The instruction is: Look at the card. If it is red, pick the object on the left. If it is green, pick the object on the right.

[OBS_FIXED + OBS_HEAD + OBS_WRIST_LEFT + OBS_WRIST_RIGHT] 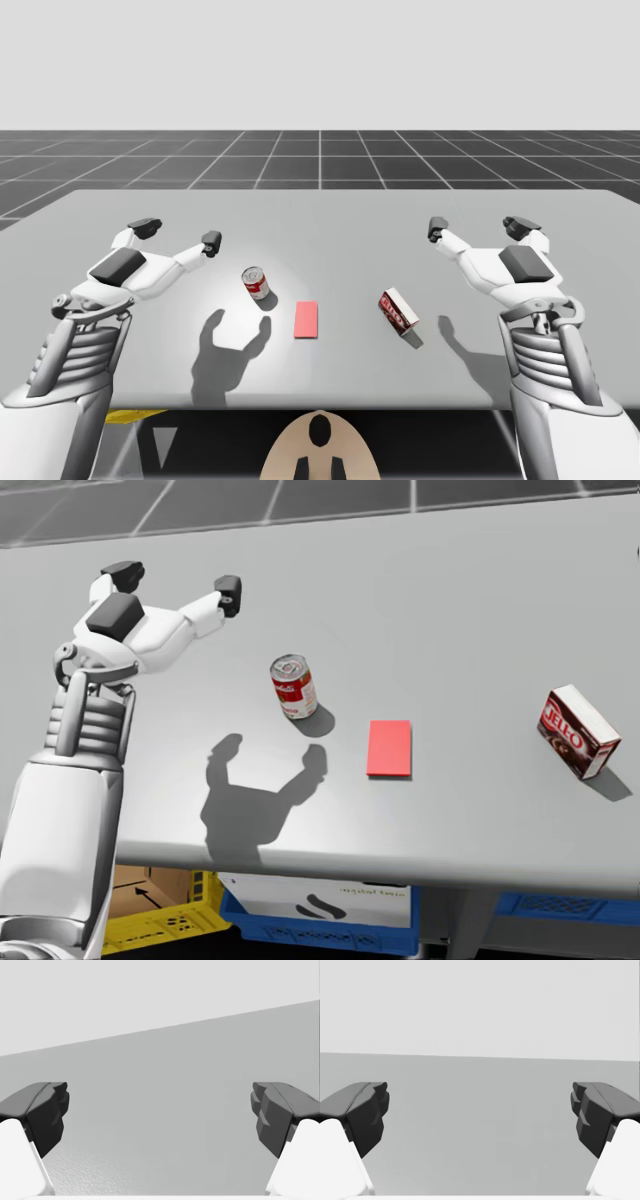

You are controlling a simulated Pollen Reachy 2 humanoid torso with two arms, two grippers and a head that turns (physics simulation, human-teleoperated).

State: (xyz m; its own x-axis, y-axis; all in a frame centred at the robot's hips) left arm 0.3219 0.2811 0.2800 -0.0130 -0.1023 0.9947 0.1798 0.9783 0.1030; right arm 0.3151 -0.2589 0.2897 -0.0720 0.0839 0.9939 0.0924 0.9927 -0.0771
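Red card (389,747), red can (294,687), red box (578,731)

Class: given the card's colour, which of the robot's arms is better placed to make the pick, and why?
Left, likely. The flat red card selects the red-and-white can, which stands nearer my open left gripper.

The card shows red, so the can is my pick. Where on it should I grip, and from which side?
Probably the curved wall of the can, at mid-height and across its width: it stands upright with nothing touching it. Come from its left with my open left gripper, which is the nearer one.
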